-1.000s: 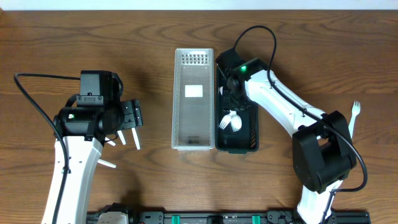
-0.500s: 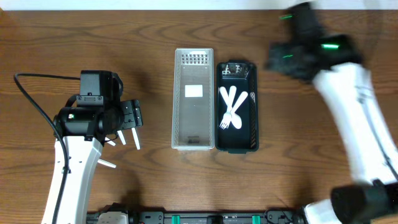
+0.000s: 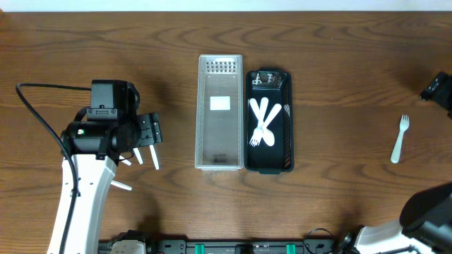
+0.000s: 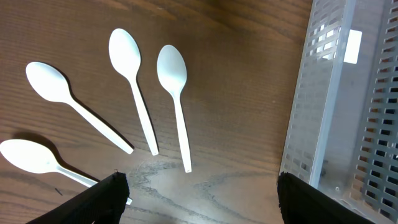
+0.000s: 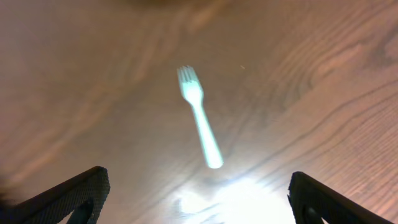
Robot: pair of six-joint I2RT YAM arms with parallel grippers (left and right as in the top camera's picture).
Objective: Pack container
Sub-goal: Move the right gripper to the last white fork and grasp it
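Note:
A black container [image 3: 268, 159] lies at table centre with white cutlery [image 3: 263, 123] inside. A clear perforated basket [image 3: 219, 113] lies next to it on the left and shows in the left wrist view [image 4: 348, 118]. Several white spoons [image 4: 177, 99] lie on the wood under my left gripper [image 4: 199, 202], which is open and empty; some show in the overhead view [image 3: 153, 156]. A white fork [image 3: 400, 138] lies at the far right and shows blurred in the right wrist view [image 5: 199, 116]. My right gripper [image 5: 196, 199] is open and empty above it, mostly out of the overhead view [image 3: 441, 90].
The left arm's black cable [image 3: 35, 116] loops over the table's left side. The table's right edge is close to the fork.
My right arm has swung from over the black container out to the far right edge, leaving cutlery in the container. The left arm has not moved.

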